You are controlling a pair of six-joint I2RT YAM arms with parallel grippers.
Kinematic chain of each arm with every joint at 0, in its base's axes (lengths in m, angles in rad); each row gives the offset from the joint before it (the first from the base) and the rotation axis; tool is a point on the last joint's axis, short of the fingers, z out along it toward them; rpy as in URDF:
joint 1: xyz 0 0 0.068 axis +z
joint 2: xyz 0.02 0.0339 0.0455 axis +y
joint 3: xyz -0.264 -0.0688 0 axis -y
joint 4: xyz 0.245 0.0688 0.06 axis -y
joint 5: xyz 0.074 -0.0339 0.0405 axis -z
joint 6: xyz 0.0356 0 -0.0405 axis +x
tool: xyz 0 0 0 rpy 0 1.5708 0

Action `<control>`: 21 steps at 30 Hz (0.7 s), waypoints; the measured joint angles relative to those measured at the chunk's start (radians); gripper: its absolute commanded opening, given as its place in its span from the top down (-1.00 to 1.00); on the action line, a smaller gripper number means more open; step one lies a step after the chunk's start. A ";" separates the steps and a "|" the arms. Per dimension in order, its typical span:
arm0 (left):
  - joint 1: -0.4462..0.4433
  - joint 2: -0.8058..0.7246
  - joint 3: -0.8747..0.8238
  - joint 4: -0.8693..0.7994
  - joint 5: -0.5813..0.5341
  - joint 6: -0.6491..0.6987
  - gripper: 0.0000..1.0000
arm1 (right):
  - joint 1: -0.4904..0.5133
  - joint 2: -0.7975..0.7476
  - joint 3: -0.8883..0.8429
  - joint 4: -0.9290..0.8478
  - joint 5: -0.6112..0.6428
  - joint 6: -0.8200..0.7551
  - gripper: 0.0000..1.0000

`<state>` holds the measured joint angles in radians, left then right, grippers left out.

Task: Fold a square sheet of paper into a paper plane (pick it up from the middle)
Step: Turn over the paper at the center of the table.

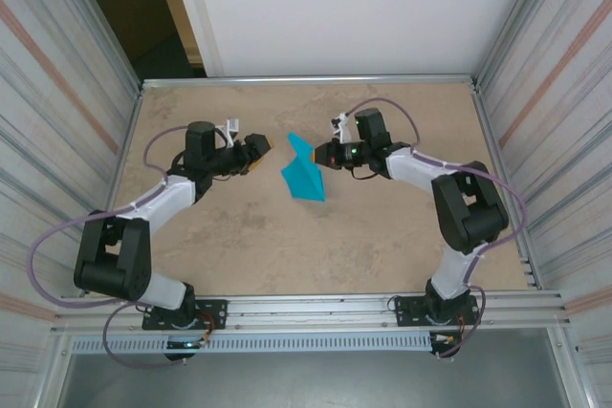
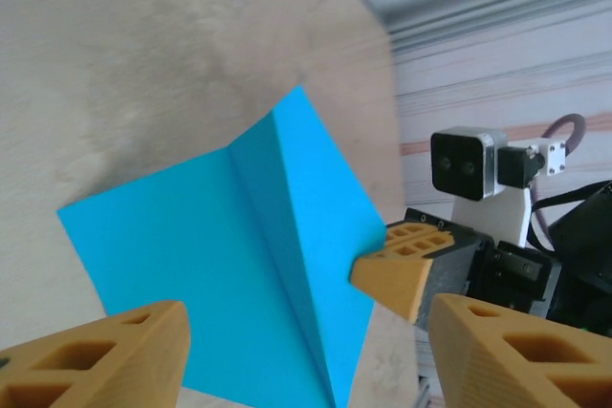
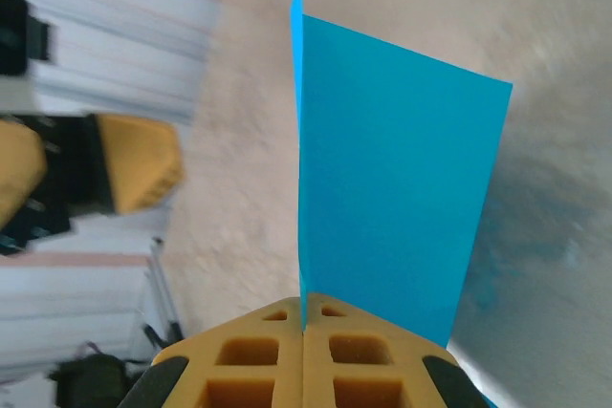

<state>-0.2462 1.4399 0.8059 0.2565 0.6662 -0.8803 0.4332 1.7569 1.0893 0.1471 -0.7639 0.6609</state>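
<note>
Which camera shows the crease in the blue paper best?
Left wrist: the paper spreads wide, crease and both panels plain. Top view shows it small; right wrist shows mostly one panel, pinched by the right gripper.

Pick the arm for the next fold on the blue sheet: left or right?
Left, probably. The right tool is shut on the sheet, holding it; the left tool is open, free, and faces it.

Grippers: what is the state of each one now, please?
Left gripper: open, holding nothing.
Right gripper: closed on the square sheet of paper.
</note>
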 measured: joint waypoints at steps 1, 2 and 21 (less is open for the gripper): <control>-0.011 -0.008 -0.003 0.032 0.011 -0.010 -0.40 | -0.004 -0.024 -0.004 0.029 0.000 0.027 0.96; -0.023 -0.014 -0.003 0.057 0.019 -0.015 -0.40 | -0.008 -0.044 -0.010 0.063 -0.002 0.055 0.95; -0.206 0.025 0.074 0.279 0.100 -0.037 -0.13 | -0.021 -0.110 -0.049 0.454 -0.070 0.457 0.94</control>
<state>-0.4519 1.4647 0.8799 0.5354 0.7666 -0.9176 0.4126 1.6466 1.0405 0.6014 -0.8341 1.1179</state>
